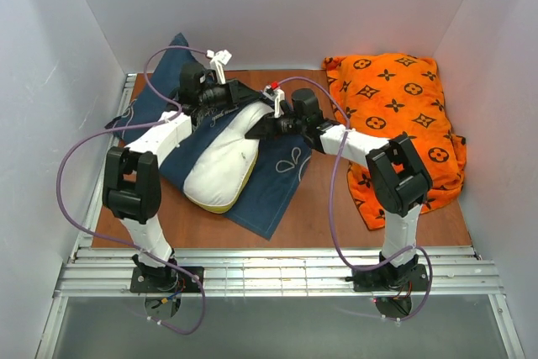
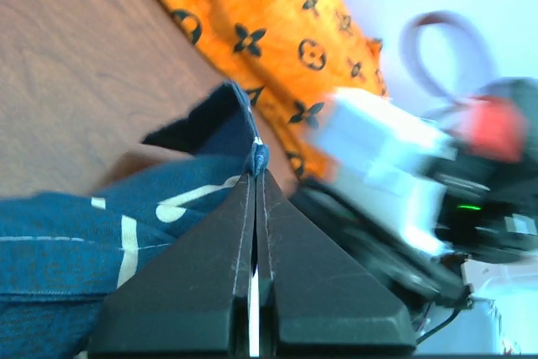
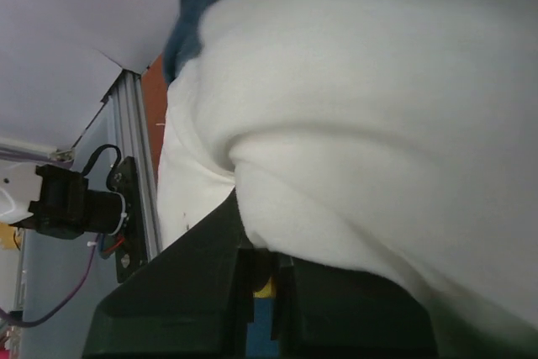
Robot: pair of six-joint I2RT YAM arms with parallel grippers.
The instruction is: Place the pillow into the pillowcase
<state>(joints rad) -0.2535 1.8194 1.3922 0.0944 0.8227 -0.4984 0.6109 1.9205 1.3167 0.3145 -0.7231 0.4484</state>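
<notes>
Pillow (image 1: 220, 161) at pillowcase (image 1: 277, 182) mouth; left claw (image 2: 255, 176) clamps hem, right claw (image 3: 256, 250) pinches pillow. We should push deep, hem lifted.

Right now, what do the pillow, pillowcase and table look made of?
The pillow: soft matte white cloth, probably stuffed; it bulges and creases. The pillowcase: thin navy fabric, possibly cotton; it folds flat, printed white lines. The table: brown wood or wood-look board, smooth, visible grain.

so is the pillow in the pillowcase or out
Mostly out: the pillow lies on top of the pillowcase, white body exposed. Its far end is hidden; cannot tell whether that is inside.
</notes>
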